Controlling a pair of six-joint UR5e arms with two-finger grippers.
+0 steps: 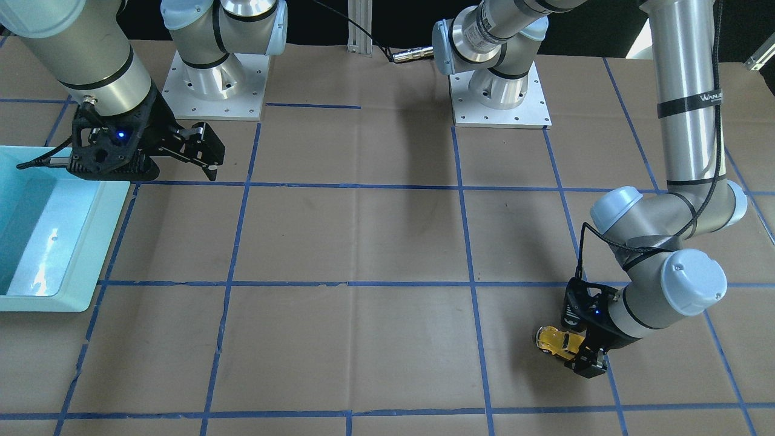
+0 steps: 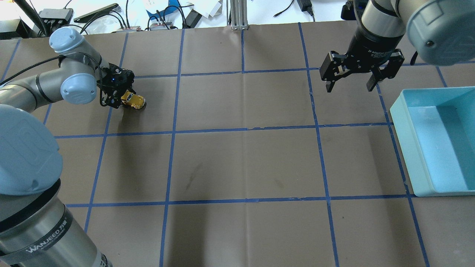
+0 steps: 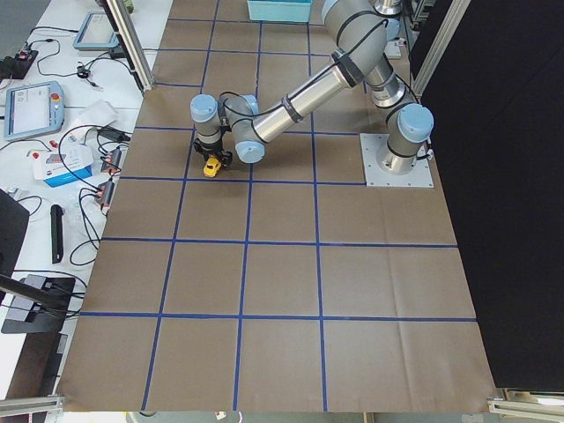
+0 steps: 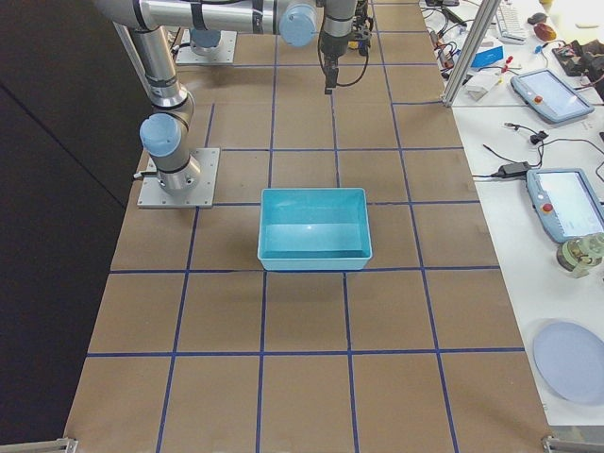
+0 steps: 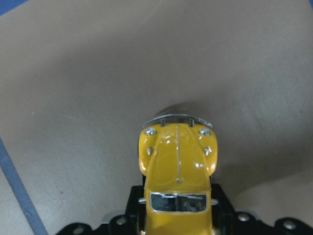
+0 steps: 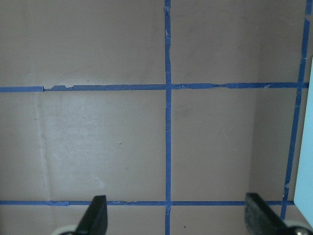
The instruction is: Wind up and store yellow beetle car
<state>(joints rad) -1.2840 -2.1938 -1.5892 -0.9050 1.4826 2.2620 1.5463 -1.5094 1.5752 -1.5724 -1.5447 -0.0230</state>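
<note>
The yellow beetle car [image 5: 177, 171] fills the left wrist view nose outward, its rear between the opening jaws of the left gripper [image 2: 118, 99], low over the brown-papered table [image 2: 241, 163] on the robot's far left. A light pinch on the glossy body could let it slip or twist when the wheels are dragged to wind it; held too high, the wheels would not turn at all. The frame cuts off the tail, and the wheels only appear to touch the paper. Well apart, the right gripper [image 2: 349, 87] hovers, jaws spread and empty, beside the blue bin [image 2: 405, 144].
</note>
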